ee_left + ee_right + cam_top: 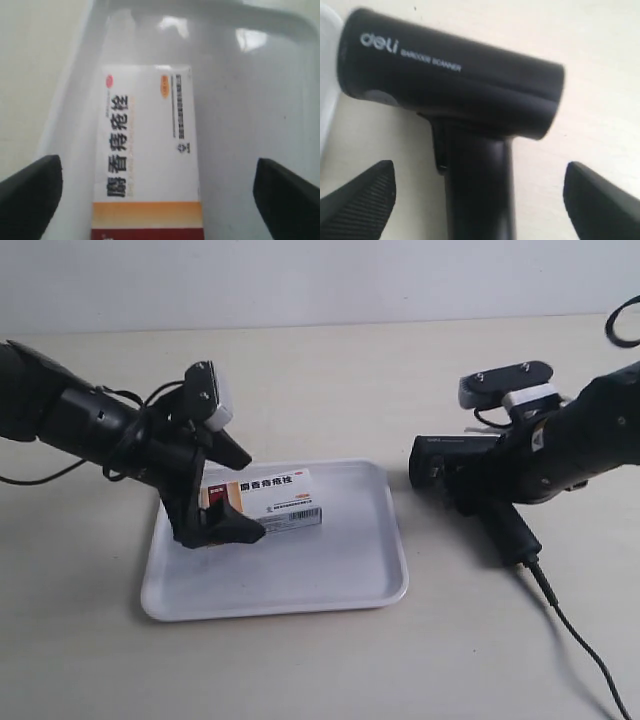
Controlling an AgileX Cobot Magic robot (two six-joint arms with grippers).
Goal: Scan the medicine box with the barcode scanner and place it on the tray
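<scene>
The medicine box (270, 502) (147, 150), white with an orange and dark red band at one end, lies flat in the white tray (330, 580) (250, 100) near its far left side. My left gripper (250, 496) (159, 190) is open, with one finger on each side of the box's banded end and a clear gap to each. The black barcode scanner (442, 458) (460, 85) lies on the table right of the tray. My right gripper (478, 492) (480, 195) hangs open over its handle, fingers (360, 200) well apart from it.
The scanner's thin dark cable (570, 630) trails off towards the front right corner. A loop of another cable (625, 325) shows at the far right edge. The tray's right end holds nothing. Bare beige table surrounds the tray.
</scene>
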